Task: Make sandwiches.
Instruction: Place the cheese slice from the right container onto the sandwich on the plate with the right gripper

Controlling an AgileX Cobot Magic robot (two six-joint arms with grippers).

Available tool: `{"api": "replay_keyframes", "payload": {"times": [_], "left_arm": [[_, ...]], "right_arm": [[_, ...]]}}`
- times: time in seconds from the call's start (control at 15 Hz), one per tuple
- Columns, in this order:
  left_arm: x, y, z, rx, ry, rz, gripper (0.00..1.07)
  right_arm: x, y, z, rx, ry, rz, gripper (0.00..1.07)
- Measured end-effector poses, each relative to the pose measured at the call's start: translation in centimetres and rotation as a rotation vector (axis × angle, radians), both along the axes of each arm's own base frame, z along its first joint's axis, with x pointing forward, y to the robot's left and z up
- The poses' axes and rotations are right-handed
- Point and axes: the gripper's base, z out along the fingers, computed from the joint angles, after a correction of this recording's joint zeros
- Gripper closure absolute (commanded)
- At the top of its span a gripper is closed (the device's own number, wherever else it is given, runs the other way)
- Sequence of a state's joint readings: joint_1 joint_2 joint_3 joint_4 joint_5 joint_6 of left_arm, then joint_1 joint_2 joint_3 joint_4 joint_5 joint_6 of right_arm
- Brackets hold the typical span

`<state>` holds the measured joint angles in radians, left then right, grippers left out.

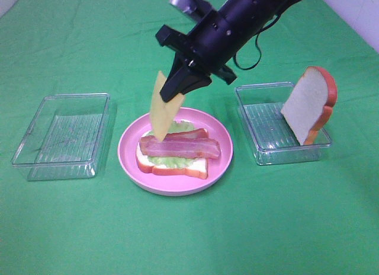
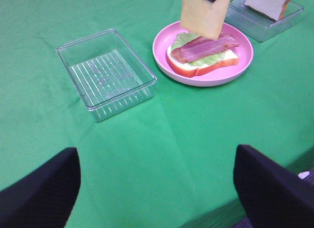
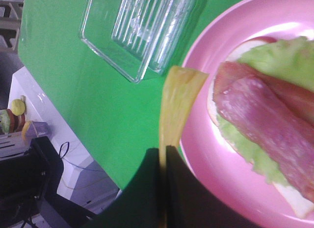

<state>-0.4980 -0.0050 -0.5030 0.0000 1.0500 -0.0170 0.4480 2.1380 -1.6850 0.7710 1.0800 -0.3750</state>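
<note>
The black right gripper (image 1: 173, 92) pinches a thin yellow cheese slice (image 1: 160, 112), hanging over the half-made sandwich (image 1: 177, 153) of bread, lettuce and bacon on the round pink plate (image 1: 222, 163). Next, I think, it must lower and let go flat.

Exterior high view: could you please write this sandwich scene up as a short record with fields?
right hand: shut on cheese slice, hanging over the pink plate
left hand: open, holding nothing, apart from the plate
on plate: bottom bread slice, lettuce, bacon stacked
right tray: second bread slice leaning inside
left tray: nothing inside
not yet placed: cheese, top bread
</note>
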Motion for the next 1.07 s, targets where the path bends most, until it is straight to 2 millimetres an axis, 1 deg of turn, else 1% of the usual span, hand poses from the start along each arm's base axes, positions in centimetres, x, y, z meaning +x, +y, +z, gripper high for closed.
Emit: {"api": "replay_keyframes", "payload": {"times": [0.13, 0.2, 0.27, 0.4, 0.53, 0.6, 0.67, 0.73, 0.8, 0.87, 0.93, 1.0, 1.07], "left_arm": [[0.0, 0.0, 0.0, 0.000, 0.000, 0.000, 0.26], [0.0, 0.0, 0.0, 0.000, 0.000, 0.000, 0.26], [0.0, 0.0, 0.0, 0.000, 0.000, 0.000, 0.26], [0.0, 0.0, 0.0, 0.000, 0.000, 0.000, 0.26], [0.0, 0.0, 0.0, 0.000, 0.000, 0.000, 0.26], [0.0, 0.0, 0.0, 0.000, 0.000, 0.000, 0.26], [0.0, 0.0, 0.0, 0.000, 0.000, 0.000, 0.26], [0.0, 0.0, 0.0, 0.000, 0.000, 0.000, 0.26], [0.0, 0.0, 0.0, 0.000, 0.000, 0.000, 0.26], [0.0, 0.0, 0.0, 0.000, 0.000, 0.000, 0.26], [0.0, 0.0, 0.0, 0.000, 0.000, 0.000, 0.26], [0.0, 0.0, 0.0, 0.000, 0.000, 0.000, 0.26], [0.0, 0.0, 0.0, 0.000, 0.000, 0.000, 0.26]], "right_arm": [[-0.4, 1.8, -2.4, -0.015, 0.025, 0.019, 1.07], [-0.3, 1.9, -3.7, -0.039, 0.054, 0.000, 1.07], [0.0, 1.6, -4.5, -0.080, 0.054, -0.025, 1.07], [0.6, 0.9, -5.1, -0.181, 0.027, -0.096, 1.07], [0.9, 0.5, -5.4, -0.240, 0.018, -0.140, 1.07], [1.0, 0.2, -5.5, -0.272, 0.011, -0.165, 0.99], [1.0, 0.2, -5.5, -0.272, 0.011, -0.165, 0.99], [1.1, 0.1, -5.6, -0.284, 0.010, -0.174, 0.92], [1.1, -0.1, -5.7, -0.312, 0.018, -0.209, 0.61], [1.2, -0.1, -5.5, -0.319, 0.024, -0.218, 0.44], [1.4, 0.0, -4.9, -0.322, 0.022, -0.206, 0.33], [1.5, 0.0, -4.2, -0.330, 0.028, -0.191, 0.33], [1.5, 0.0, -4.2, -0.330, 0.028, -0.191, 0.33]]}}
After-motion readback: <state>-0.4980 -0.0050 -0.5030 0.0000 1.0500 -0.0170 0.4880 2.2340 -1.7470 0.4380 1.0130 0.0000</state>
